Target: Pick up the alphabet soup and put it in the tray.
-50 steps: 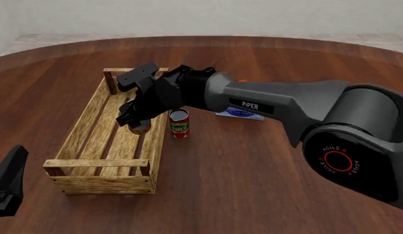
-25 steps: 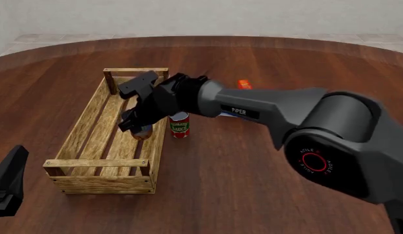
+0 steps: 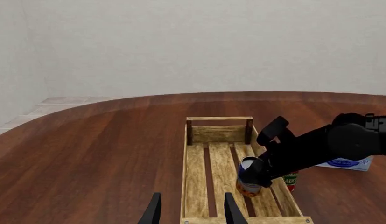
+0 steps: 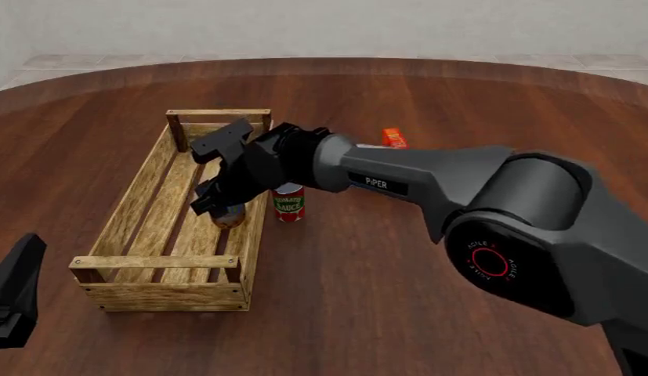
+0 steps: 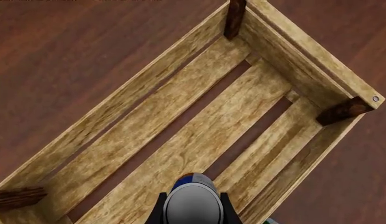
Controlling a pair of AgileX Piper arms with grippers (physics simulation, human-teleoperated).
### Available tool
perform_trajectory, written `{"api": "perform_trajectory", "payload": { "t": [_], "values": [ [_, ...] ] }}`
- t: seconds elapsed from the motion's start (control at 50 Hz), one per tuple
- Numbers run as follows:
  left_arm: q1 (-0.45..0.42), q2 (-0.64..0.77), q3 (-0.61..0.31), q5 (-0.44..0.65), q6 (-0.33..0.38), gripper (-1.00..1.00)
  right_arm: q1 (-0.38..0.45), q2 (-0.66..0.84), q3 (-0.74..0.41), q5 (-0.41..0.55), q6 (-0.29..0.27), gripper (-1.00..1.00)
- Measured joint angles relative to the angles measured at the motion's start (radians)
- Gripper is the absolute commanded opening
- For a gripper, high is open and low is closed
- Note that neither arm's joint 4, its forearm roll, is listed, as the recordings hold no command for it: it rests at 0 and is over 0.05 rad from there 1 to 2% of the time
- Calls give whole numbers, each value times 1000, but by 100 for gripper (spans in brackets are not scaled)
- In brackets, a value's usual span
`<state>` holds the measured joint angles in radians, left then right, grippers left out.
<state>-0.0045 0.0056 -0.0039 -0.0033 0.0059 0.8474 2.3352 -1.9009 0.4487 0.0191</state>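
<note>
The alphabet soup [image 4: 230, 217], a blue can with an orange band and silvery lid, is held in my right gripper [image 4: 221, 205], which is shut on it. The can hangs low inside the tray [image 4: 135, 196], a long light-wood slatted crate, close to its right wall. In the left wrist view the can [image 3: 248, 178] leans slightly over the tray floor [image 3: 219, 172]. In the right wrist view the lid [image 5: 193, 206] sits between the fingers [image 5: 157, 212], above the slats [image 5: 199, 135]. My left gripper [image 3: 189, 214] is open and empty near the tray's near end, and shows at the front view's lower left [image 4: 12, 291].
A red-and-green labelled can [image 4: 289, 204] stands on the table just outside the tray's right wall, next to my right gripper. A flat white-and-blue item [image 3: 345, 163] lies further right, mostly hidden by the arm in the front view. A small orange box [image 4: 392, 137] stands behind.
My right gripper has moved the soup can a little lower and nearer inside the tray. The left arm has not moved.
</note>
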Motion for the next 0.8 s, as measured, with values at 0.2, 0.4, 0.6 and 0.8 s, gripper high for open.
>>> {"api": "perform_trajectory", "payload": {
  "t": [0.2, 0.4, 0.6, 0.8],
  "values": [
    [0, 0, 0, 0, 0, 100, -1, -2, -2, -5, 13, 100],
    [0, 1, 0, 1, -2, 100, -3, -12, 7, -7, 19, 100],
    [0, 3, 0, 0, -2, 100, -3, -40, 28, -7, 18, 100],
    [0, 4, 0, -2, -2, 100, 5, -92, 71, -10, 18, 100]
  ]
}}
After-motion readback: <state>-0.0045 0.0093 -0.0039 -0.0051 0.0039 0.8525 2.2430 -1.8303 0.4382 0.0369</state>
